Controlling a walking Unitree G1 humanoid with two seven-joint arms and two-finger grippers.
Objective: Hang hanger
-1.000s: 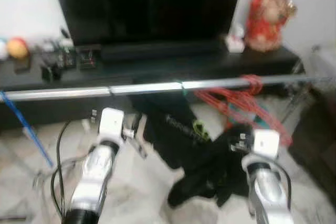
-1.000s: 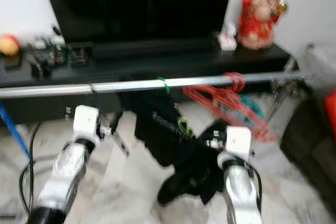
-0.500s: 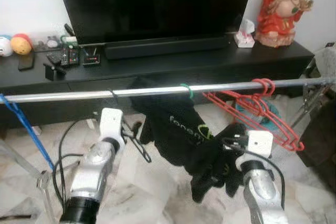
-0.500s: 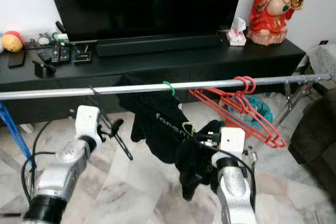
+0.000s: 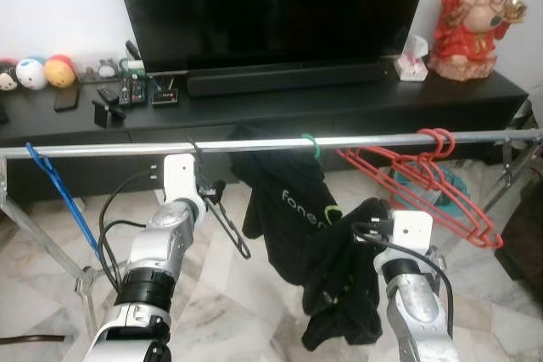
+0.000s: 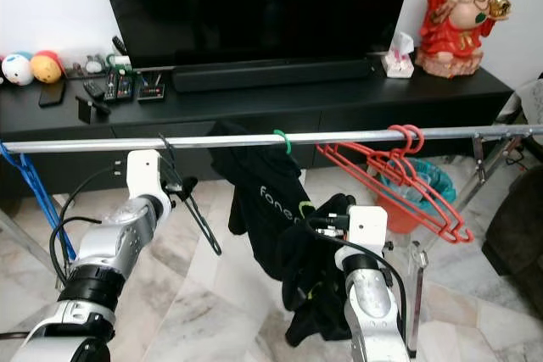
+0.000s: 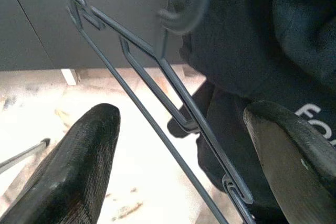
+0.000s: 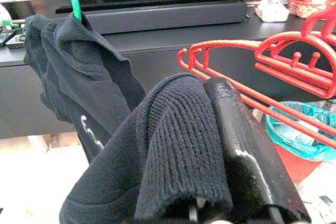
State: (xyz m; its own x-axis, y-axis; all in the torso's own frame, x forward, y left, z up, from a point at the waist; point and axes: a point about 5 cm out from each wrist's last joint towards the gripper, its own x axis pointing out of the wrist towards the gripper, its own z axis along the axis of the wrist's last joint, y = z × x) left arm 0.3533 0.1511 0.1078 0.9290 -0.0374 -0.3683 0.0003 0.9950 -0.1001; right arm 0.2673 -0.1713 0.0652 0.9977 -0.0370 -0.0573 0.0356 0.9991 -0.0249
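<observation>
Under the silver rail (image 5: 254, 145) the dark hanger (image 5: 222, 216) seems already hooked on, my left end effector (image 7: 181, 182) spread open around its wire, so I'd back straight out without snagging it. My right end effector (image 8: 210, 145) is clamped on the black garment (image 5: 344, 281) (another hangs from the green hook). From the wrist I see the wire between the fingers; head views show the hook.

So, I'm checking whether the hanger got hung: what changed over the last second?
The left gripper, fingers open around the wire, has lowered slightly beneath the silver rail, where the thin black wire hanger's hook now sits. The right gripper stays shut on the dark knit garment; the red hangers are unmoved.
</observation>
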